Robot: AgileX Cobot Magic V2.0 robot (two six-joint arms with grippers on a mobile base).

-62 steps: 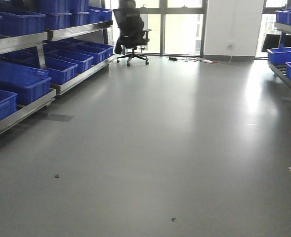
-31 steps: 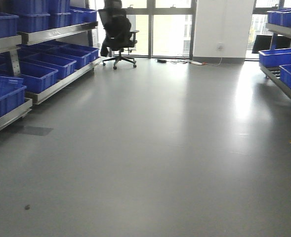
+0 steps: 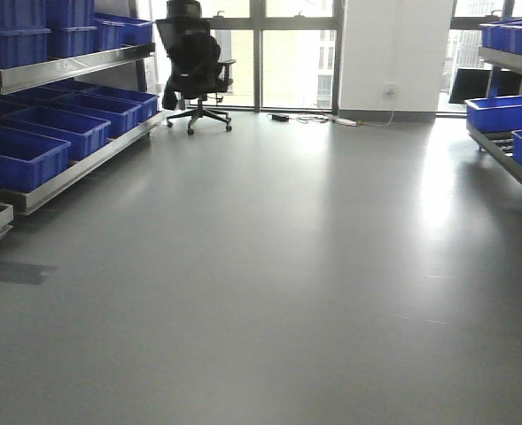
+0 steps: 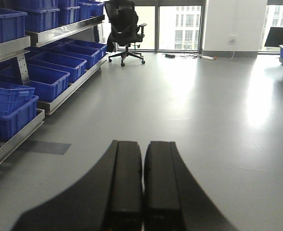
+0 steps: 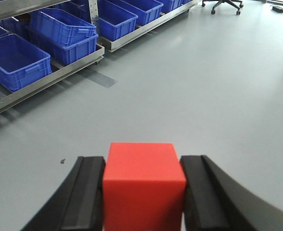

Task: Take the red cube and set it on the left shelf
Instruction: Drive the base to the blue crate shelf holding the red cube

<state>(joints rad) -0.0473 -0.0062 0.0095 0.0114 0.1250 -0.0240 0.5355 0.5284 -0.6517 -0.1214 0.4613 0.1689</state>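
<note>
From the front, a smooth, glossy grey floor [image 3: 287,266] reflects light from tall windows [image 3: 287,53]; a black mesh chair [image 3: 192,62] stands before them. The steel left shelf [image 3: 74,64] carries rectangular blue plastic bins [image 3: 30,152]. In the left wrist view, the left gripper [image 4: 142,149] has its matte black fingers pressed together, gripping nothing. In the right wrist view, the right gripper [image 5: 142,163] clamps the smooth, sharp-edged red cube [image 5: 143,185] above the floor, well apart from the shelf.
</note>
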